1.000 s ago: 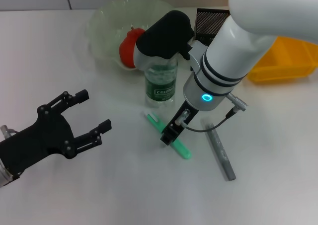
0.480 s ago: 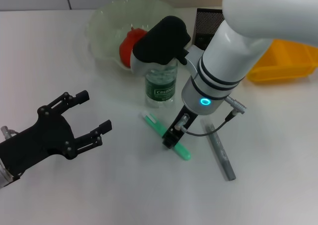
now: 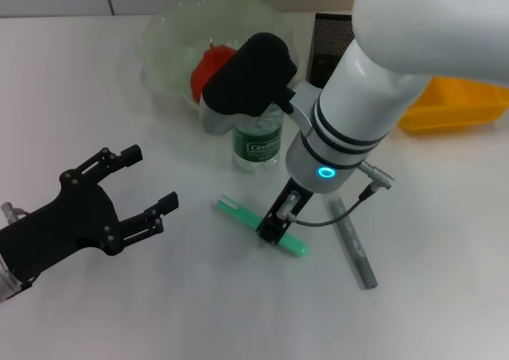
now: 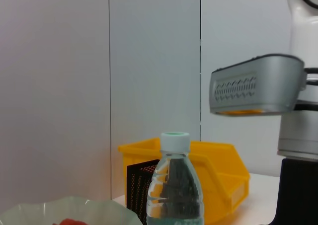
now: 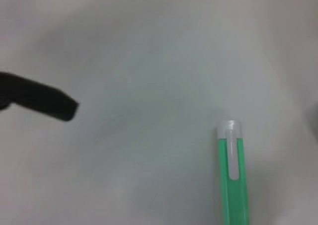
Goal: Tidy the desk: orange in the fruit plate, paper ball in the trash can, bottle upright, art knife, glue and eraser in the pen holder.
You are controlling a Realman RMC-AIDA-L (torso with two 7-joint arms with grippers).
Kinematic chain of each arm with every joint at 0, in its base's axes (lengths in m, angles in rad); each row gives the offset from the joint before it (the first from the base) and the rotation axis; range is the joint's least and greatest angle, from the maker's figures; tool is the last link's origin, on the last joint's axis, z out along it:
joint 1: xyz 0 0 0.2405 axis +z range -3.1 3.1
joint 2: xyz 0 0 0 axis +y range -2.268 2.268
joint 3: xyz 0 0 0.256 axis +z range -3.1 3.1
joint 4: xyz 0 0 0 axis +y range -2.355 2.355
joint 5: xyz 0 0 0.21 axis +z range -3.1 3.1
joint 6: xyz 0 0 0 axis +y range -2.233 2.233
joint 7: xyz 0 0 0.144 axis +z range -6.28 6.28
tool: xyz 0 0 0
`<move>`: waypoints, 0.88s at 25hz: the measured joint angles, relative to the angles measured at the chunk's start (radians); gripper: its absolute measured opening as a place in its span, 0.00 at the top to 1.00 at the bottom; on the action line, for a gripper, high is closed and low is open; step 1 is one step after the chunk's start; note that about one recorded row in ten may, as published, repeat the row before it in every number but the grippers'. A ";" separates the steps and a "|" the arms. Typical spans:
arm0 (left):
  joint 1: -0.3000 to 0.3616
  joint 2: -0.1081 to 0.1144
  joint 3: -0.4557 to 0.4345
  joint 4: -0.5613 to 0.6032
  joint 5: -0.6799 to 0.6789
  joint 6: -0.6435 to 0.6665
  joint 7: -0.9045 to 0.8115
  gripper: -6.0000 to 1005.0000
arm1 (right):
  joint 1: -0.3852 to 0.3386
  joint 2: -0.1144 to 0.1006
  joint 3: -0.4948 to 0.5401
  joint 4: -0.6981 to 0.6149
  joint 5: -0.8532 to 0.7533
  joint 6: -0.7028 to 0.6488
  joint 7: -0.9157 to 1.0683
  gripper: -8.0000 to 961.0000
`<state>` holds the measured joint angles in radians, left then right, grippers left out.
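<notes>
My right gripper (image 3: 270,231) is low over the table and shut on the middle of a green pen-shaped art knife (image 3: 261,226), which lies flat; its white-tipped end shows in the right wrist view (image 5: 232,180). A grey glue stick (image 3: 354,245) lies just right of it. The bottle (image 3: 258,137) stands upright behind the gripper and also shows in the left wrist view (image 4: 175,185). A red fruit sits in the fruit plate (image 3: 167,34). My left gripper (image 3: 153,176) is open and empty at the front left. The paper ball and eraser are out of view.
The black mesh pen holder (image 3: 330,38) stands behind the right arm, next to the yellow trash can (image 3: 461,106) at the back right. Both show in the left wrist view, the holder (image 4: 139,185) in front of the can (image 4: 218,170).
My right gripper has moved slightly toward me with the art knife. The knife's white-tipped end has swung left and toward me. The left arm has not moved.
</notes>
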<state>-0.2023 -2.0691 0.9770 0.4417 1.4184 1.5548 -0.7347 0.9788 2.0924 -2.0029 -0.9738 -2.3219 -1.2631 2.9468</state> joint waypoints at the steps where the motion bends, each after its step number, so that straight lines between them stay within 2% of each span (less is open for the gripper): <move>1: 0.000 0.000 0.000 0.000 -0.001 0.001 0.000 0.15 | -0.026 0.000 0.016 -0.051 -0.034 -0.026 0.003 0.79; 3: 0.000 0.000 -0.002 0.000 -0.004 0.002 0.000 0.15 | -0.037 0.000 0.028 -0.076 -0.050 -0.042 0.004 0.80; 5: 0.000 0.000 -0.005 0.000 -0.004 0.004 0.000 0.15 | -0.068 -0.002 0.063 -0.133 -0.087 -0.085 0.004 0.80; 6: 0.000 0.000 -0.007 0.002 -0.004 0.008 0.000 0.15 | -0.105 -0.003 0.102 -0.198 -0.118 -0.129 0.004 0.80; 7: 0.000 0.000 -0.007 0.002 -0.004 0.008 0.000 0.15 | -0.105 -0.003 0.102 -0.198 -0.118 -0.129 0.004 0.80; 10: -0.001 0.001 -0.009 0.006 -0.004 0.022 -0.001 0.15 | -0.158 -0.008 0.173 -0.308 -0.146 -0.215 0.001 0.80; 11: -0.002 0.001 -0.010 0.007 -0.004 0.029 -0.002 0.15 | -0.197 -0.010 0.222 -0.394 -0.160 -0.275 -0.003 0.80; 13: -0.003 0.001 -0.010 0.007 -0.004 0.033 -0.003 0.15 | -0.221 -0.010 0.250 -0.444 -0.170 -0.308 -0.006 0.80; 18: -0.007 0.003 -0.008 0.008 -0.004 0.038 -0.007 0.15 | -0.349 -0.011 0.440 -0.696 -0.184 -0.439 -0.031 0.79; 20: -0.008 0.003 -0.003 0.008 -0.003 0.040 -0.011 0.15 | -0.401 -0.011 0.535 -0.780 -0.185 -0.445 -0.043 0.78; 21: -0.009 0.003 0.001 0.007 0.000 0.040 -0.013 0.15 | -0.455 -0.010 0.635 -0.844 -0.182 -0.411 -0.068 0.78; 22: -0.010 0.003 0.009 0.006 0.003 0.042 -0.016 0.15 | -0.455 -0.010 0.635 -0.844 -0.182 -0.411 -0.068 0.78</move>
<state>-0.2127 -2.0663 0.9856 0.4479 1.4210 1.5972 -0.7504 0.5239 2.0825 -1.3681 -1.8180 -2.5043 -1.6736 2.8791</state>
